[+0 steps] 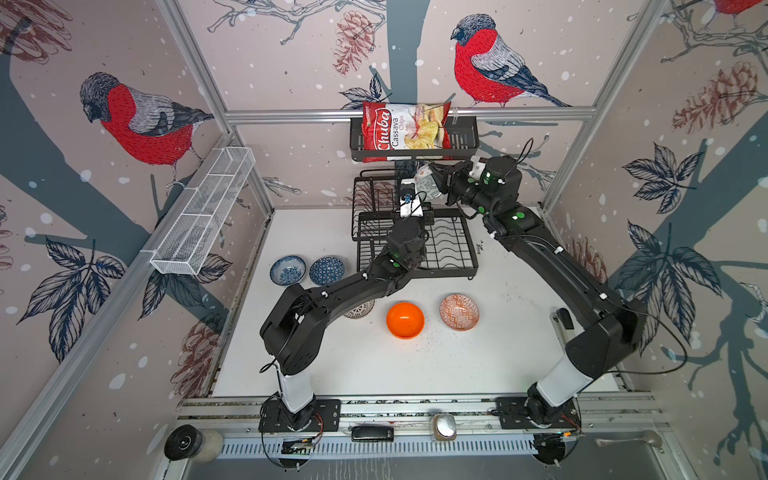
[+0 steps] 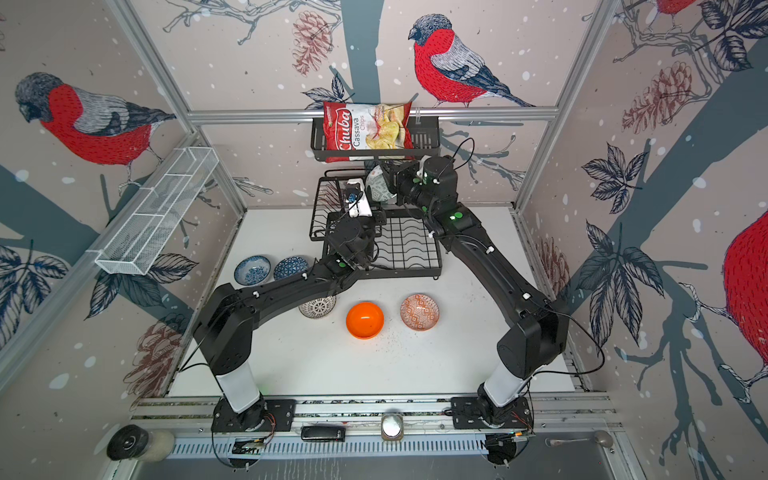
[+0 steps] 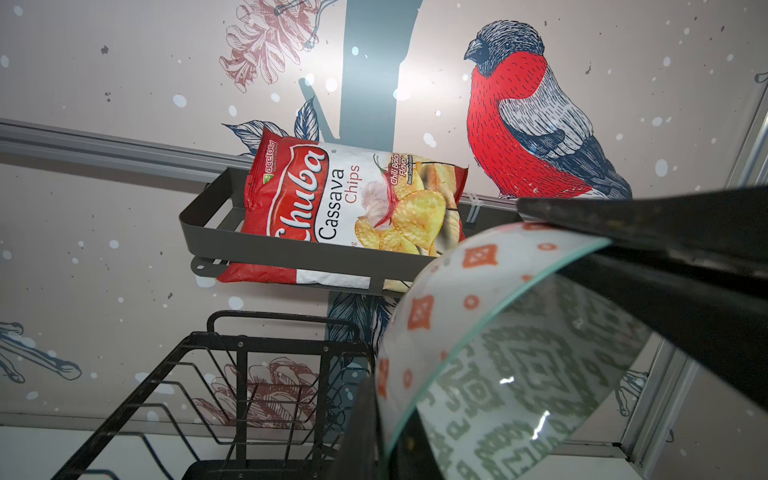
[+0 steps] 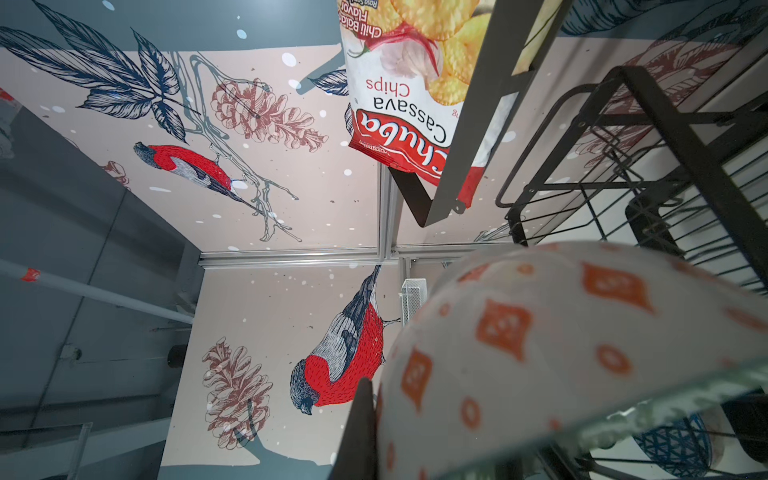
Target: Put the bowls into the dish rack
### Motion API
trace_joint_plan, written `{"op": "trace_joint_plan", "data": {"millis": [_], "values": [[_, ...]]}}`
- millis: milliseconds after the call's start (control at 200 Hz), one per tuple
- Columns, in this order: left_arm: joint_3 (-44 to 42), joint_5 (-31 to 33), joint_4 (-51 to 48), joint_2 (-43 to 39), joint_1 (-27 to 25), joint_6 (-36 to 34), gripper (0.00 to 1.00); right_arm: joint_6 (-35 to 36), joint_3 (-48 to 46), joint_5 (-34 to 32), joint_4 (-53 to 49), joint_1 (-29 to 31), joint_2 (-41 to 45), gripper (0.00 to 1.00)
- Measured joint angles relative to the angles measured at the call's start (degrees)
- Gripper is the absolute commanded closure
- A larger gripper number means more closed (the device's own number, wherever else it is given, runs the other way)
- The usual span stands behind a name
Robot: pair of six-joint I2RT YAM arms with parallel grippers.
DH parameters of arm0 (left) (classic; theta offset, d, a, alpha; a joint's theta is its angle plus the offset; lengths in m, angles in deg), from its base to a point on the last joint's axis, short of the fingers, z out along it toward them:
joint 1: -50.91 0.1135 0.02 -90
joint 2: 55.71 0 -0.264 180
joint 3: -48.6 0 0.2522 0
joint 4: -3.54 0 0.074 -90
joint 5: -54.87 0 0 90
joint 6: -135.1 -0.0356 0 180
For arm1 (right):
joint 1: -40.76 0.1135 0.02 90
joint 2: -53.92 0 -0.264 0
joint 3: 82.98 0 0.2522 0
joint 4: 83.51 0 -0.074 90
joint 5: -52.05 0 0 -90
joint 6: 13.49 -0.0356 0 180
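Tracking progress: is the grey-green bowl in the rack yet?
Out: the grey-green bowl is held tipped in the air beside the dish rack.

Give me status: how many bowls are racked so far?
Done: no bowl visible in the dish rack. In hand: grey-green bowl, left gripper and right gripper both shut on it above the rack's upper shelf. Left: five on the table: light blue bowl, dark blue bowl, black-lined bowl, orange bowl, red patterned bowl.

Chips bag [image 3: 332,216] showing "Chuba" in white script, "Cassava Chips" running beside it, "Chili Balado Flavor" sitting in small red letters, small green label being too tiny to read.
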Motion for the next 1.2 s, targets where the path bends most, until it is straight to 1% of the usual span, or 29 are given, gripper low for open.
{"op": "trace_joint_plan", "data": {"millis": [85, 210, 320, 400, 435, 490, 525, 620, 730, 805, 926, 1046, 1116, 1201], "values": [[0.07, -0.04, -0.37, -0.07, -0.07, -0.15, 1.0, 0.35, -1.62, -0.11, 1.77, 0.0, 0.63, 1.0], [0.2, -0.55, -1.97, -0.68, -0.09, -0.13, 0.79, 1.03, -2.99, 0.13, 3.76, -0.11, 1.16, 1.0], [0.31, -3.91, -1.92, -2.1, -0.66, -0.15, 0.62, 3.41, -5.29, -0.63, 5.05, -0.96, 1.64, 1.0], [0.31, -4.87, -1.84, -2.71, -0.94, -0.09, 0.51, 4.48, -7.15, -1.4, 5.14, -1.6, 2.34, 1.0], [0.31, -4.85, -1.86, -3.04, -0.92, 0.11, 0.45, 4.7, -7.63, -1.57, 5.11, -1.97, 2.56, 1.0], [0.31, -5.88, -2.29, -3.67, -0.76, 0.11, 0.31, 5.14, -8.15, -1.84, 5.11, -2.56, 2.93, 1.0], [0.31, -6.69, -2.8, -4.07, -0.76, 0.26, 0.24, 5.53, -8.5, -1.79, 5.33, -2.93, 3.26, 1.0], [0.37, -8.5, -6.34, -5.4, -0.76, 0.72, 0.03, 6.1, -9.97, -1.7, 6.86, -4.13, 4.46, 1.0], [-1.31, -9.29, -11.15, -8.41, -0.76, 2.38, 0.02, 6.45, -12.22, -1.11, 7.78, -5.64, 6.25, 1.0], [-2.34, -9.75, -14.75, -10.8, -0.63, 3.1, 0.02, 8.11, -13.88, -1.11, 7.85, -6.49, 7.91, 1.0], [-0.66, -12.94, -23.85, -13.42, 0.79, 5.18, 0.02, 11.06, -18.12, -1.18, 9.42, -7.02, 11.13, 1.0], [4.09, -19.23, -35.28, -14.51, 4.9, 9.77, 0.02, 13.88, -23.85, -1.11, 11.5, -7.19, 13.68, 1.0], [6.91, -24.0, -41.99, -14.4, 7.76, 12.94, 0.02, 15.45, -27.21, -1.14, 12.46, -7.32, 14.82, 1.0], [9.38, -28.26, -49.03, -13.81, 9.66, 15.21, 0.02, 17.86, -31.28, -1.2, 14.21, -7.43, 16.35, 1.0]]}}
